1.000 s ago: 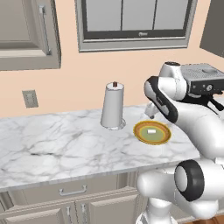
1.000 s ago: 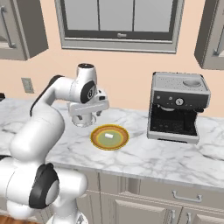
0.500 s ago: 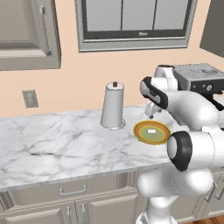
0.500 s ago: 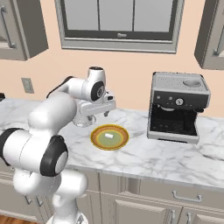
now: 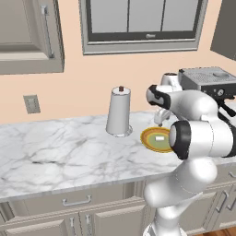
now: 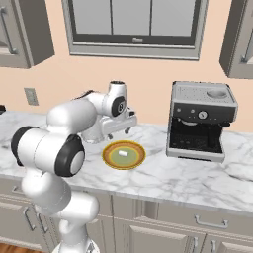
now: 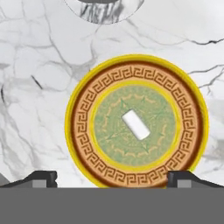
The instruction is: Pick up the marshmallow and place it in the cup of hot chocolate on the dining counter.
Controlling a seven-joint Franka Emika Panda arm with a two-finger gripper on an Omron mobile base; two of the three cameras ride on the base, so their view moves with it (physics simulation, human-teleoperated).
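The marshmallow [image 7: 135, 124] is a tiny white block lying in the middle of a yellow-rimmed patterned plate [image 7: 74, 127] on a marble counter. It also shows as the marshmallow [image 5: 160, 138] [image 6: 122, 153] on the plate [image 5: 145, 138] [image 6: 106, 157] in both base views. My gripper [image 5: 159, 121] [image 6: 117, 132] [image 7: 113, 179] hovers above the plate's back edge, pointing down, open wide, with nothing between its fingertips [image 7: 41, 177]. The cup of hot chocolate and the dining counter are out of view.
A tall white paper-towel roll [image 5: 119, 112] stands just left of the plate, its base [image 7: 104, 6] close to the plate's rim. A coffee machine [image 6: 200, 121] sits to the right. Wall, window and cabinets rise behind the counter.
The hand has shifted a little to the right over the plate, and the arm's elbow has risen higher. Plate and marshmallow have not moved.
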